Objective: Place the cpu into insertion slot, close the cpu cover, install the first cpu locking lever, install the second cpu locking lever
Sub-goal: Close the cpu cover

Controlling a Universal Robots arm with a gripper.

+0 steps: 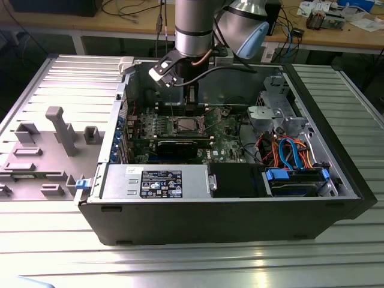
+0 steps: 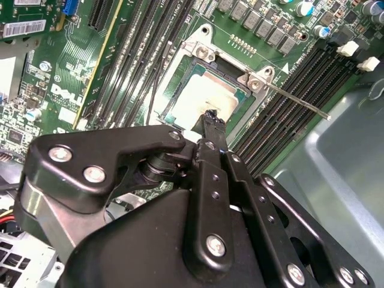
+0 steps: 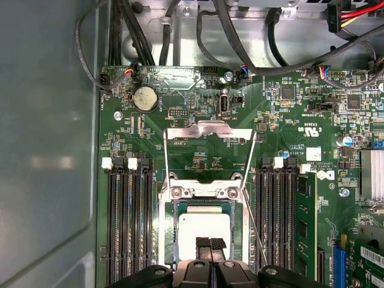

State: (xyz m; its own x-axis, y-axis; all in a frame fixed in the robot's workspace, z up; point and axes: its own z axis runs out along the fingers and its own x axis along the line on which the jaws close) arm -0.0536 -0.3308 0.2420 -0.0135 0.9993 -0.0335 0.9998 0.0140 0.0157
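The cpu (image 3: 204, 227) lies flat in the insertion slot (image 3: 170, 240), its silvery top facing up; it also shows in the second wrist view (image 2: 204, 96). My gripper (image 3: 210, 244) hangs just above the cpu's near edge, its two black fingertips (image 2: 211, 117) pressed together with nothing between them. The cpu cover (image 3: 207, 127) stands swung open beyond the slot, away from the cpu. A thin locking lever (image 2: 300, 102) sticks out free beside the slot. In the exterior view my gripper (image 1: 191, 102) reaches down into the computer case over the slot (image 1: 186, 125).
Black memory slots (image 3: 129, 228) flank the socket on both sides. Cables (image 3: 240, 36) run along the board's far edge. The grey case wall (image 3: 48, 150) rises close by. A drive cage (image 1: 276, 114) and coloured wires (image 1: 288, 150) fill the exterior view's right.
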